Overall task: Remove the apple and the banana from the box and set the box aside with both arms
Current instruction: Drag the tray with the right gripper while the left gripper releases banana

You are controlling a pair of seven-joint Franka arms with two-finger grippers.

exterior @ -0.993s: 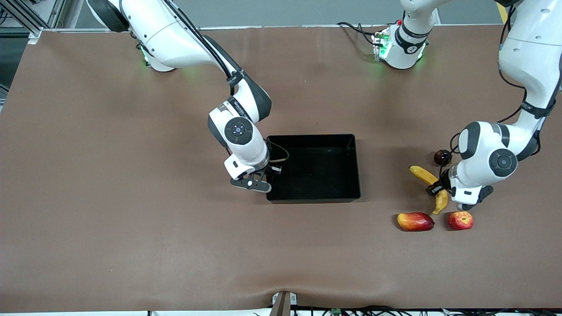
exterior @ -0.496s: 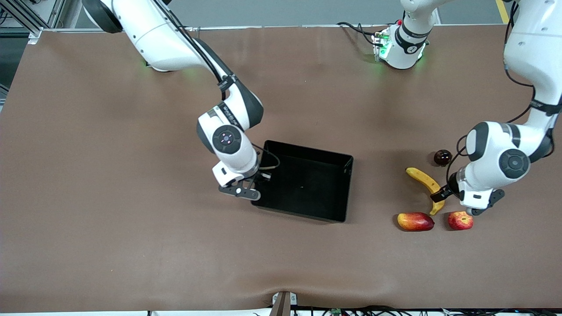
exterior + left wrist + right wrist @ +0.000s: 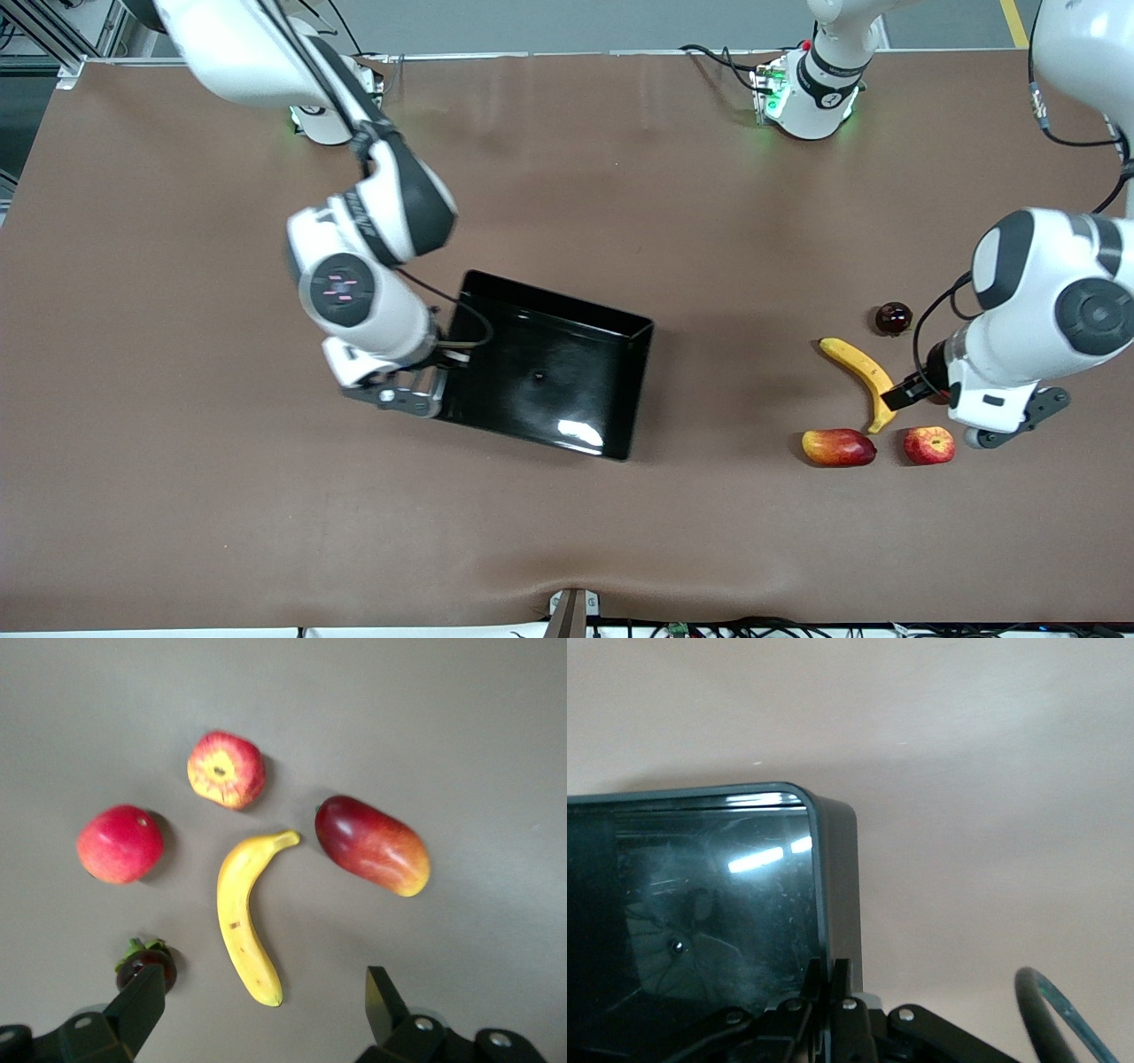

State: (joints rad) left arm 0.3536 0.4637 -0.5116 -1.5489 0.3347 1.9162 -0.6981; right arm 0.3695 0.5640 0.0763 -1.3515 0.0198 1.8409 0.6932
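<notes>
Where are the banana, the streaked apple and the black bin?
banana (image 3: 861, 369): front view, middle of the curved body.
apple (image 3: 225, 770): left wrist view, dimpled yellow top.
black bin (image 3: 611, 443): front view, wall at the corner nearest the camera.

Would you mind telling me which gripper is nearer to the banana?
Left. The left gripper hangs open high above the banana; the right gripper is shut on the black box's wall toward the right arm's end.
</notes>
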